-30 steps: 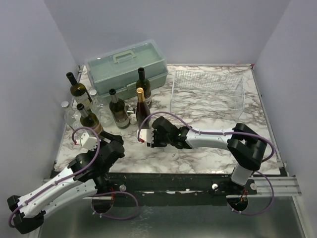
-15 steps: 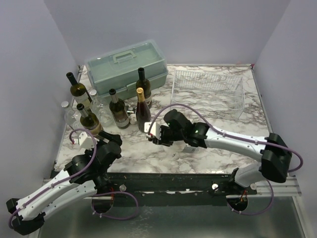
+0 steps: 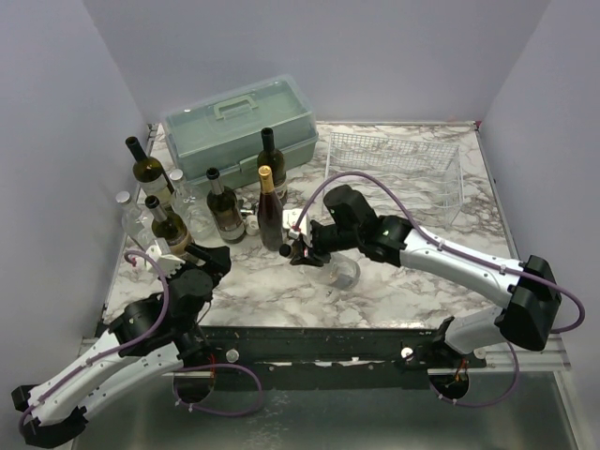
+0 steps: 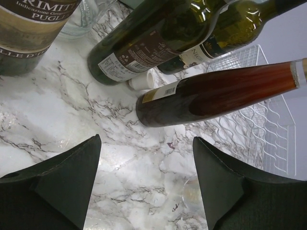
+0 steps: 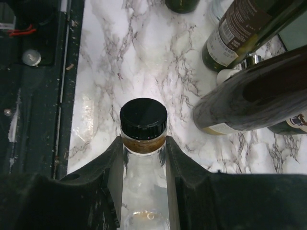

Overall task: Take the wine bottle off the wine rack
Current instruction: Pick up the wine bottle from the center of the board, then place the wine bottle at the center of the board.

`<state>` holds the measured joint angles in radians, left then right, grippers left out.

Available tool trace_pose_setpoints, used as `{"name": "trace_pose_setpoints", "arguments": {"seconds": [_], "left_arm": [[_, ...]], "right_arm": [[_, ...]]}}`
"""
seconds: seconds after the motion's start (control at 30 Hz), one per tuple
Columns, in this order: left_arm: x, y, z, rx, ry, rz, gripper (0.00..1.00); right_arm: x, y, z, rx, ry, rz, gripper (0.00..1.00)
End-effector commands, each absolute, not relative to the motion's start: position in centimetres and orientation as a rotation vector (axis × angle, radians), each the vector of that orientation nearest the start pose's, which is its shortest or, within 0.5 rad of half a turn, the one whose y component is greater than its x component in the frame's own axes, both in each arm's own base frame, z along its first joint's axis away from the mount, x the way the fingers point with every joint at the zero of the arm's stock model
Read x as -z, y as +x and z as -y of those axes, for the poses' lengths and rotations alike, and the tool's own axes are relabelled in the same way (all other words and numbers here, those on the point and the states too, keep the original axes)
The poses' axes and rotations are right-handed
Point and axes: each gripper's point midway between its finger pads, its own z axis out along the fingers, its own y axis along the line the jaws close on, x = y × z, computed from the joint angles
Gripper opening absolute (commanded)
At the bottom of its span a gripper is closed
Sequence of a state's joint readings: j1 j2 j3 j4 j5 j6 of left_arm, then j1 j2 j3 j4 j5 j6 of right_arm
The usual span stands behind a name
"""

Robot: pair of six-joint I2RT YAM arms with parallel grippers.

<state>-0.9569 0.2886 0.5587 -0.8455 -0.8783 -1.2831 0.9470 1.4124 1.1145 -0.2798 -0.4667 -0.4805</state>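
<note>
My right gripper (image 3: pixel 302 247) (image 5: pixel 144 149) is shut on the neck of a clear glass wine bottle (image 3: pixel 345 273) (image 5: pixel 144 196), just below its black screw cap (image 5: pixel 143 119). The bottle is over the marble table's front middle, cap pointing left, and well clear of the wine rack (image 3: pixel 394 174), a white wire basket at the back right with no bottle showing in it. At the front left, my left gripper (image 3: pixel 204 257) (image 4: pixel 146 187) is open with only marble between its fingers; the clear bottle's base (image 4: pixel 192 197) shows beside its right finger.
Several dark wine bottles stand at the left, the nearest a brown one with a gold cap (image 3: pixel 270 212) (image 4: pixel 216 93) just left of my right gripper. A grey-green toolbox (image 3: pixel 239 127) sits at the back left. Clear glassware (image 3: pixel 192 214) stands among the bottles.
My right jaws closed on the clear bottle's neck. The right arm rose with the bottle. My left arm rose slightly.
</note>
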Motion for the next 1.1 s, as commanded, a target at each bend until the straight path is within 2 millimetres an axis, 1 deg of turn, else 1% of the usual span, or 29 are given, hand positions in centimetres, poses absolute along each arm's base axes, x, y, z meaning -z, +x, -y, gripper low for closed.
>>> {"name": "trace_pose_setpoints", "arguments": {"seconds": [0.0, 0.1, 0.23, 0.5, 0.57, 0.63, 0.77, 0.83, 0.9, 0.93, 1.0, 1.03, 1.07], "left_arm": [[-20.2, 18.5, 7.3, 0.554, -0.681, -1.772, 0.79], [-21.0, 18.6, 7.2, 0.543, -0.635, -1.767, 0.79], [-21.7, 18.5, 7.0, 0.534, -0.609, -1.759, 0.79], [-22.0, 18.4, 6.7, 0.525, -0.585, -1.748, 0.79], [-22.2, 18.4, 6.6, 0.523, -0.578, -1.746, 0.79], [-22.3, 18.4, 6.6, 0.524, -0.574, -1.742, 0.79], [-22.5, 18.3, 6.5, 0.523, -0.566, -1.736, 0.79], [-22.6, 18.3, 6.5, 0.525, -0.555, -1.736, 0.79], [-22.8, 18.3, 6.6, 0.524, -0.539, -1.737, 0.79], [-23.0, 18.3, 6.7, 0.525, -0.528, -1.738, 0.80], [-23.2, 18.3, 6.9, 0.528, -0.502, -1.741, 0.80], [-23.2, 18.3, 7.0, 0.528, -0.490, -1.744, 0.80], [-23.4, 18.3, 7.1, 0.528, -0.477, -1.744, 0.81]], "right_arm": [[-26.0, 17.9, -39.4, -0.932, -1.565, -1.292, 0.00], [-27.0, 17.9, -40.3, -0.971, -1.548, -1.274, 0.00], [-27.6, 18.5, -41.2, -0.979, -1.517, -1.263, 0.00], [-27.3, 20.0, -42.8, -0.989, -1.453, -1.269, 0.01], [-27.3, 20.6, -42.9, -1.000, -1.414, -1.289, 0.01], [-28.1, 21.5, -42.9, -1.011, -1.364, -1.287, 0.04], [-28.7, 22.4, -42.1, -1.020, -1.323, -1.303, 0.09], [-28.3, 22.2, -41.8, -1.022, -1.334, -1.301, 0.13], [-27.6, 21.5, -41.4, -1.027, -1.364, -1.293, 0.23], [-27.3, 21.2, -41.2, -1.030, -1.380, -1.285, 0.29], [-26.5, 20.7, -40.8, -1.039, -1.398, -1.286, 0.45], [-26.4, 20.4, -40.6, -1.042, -1.406, -1.282, 0.51], [-26.2, 20.1, -40.4, -1.047, -1.414, -1.281, 0.55]]}}
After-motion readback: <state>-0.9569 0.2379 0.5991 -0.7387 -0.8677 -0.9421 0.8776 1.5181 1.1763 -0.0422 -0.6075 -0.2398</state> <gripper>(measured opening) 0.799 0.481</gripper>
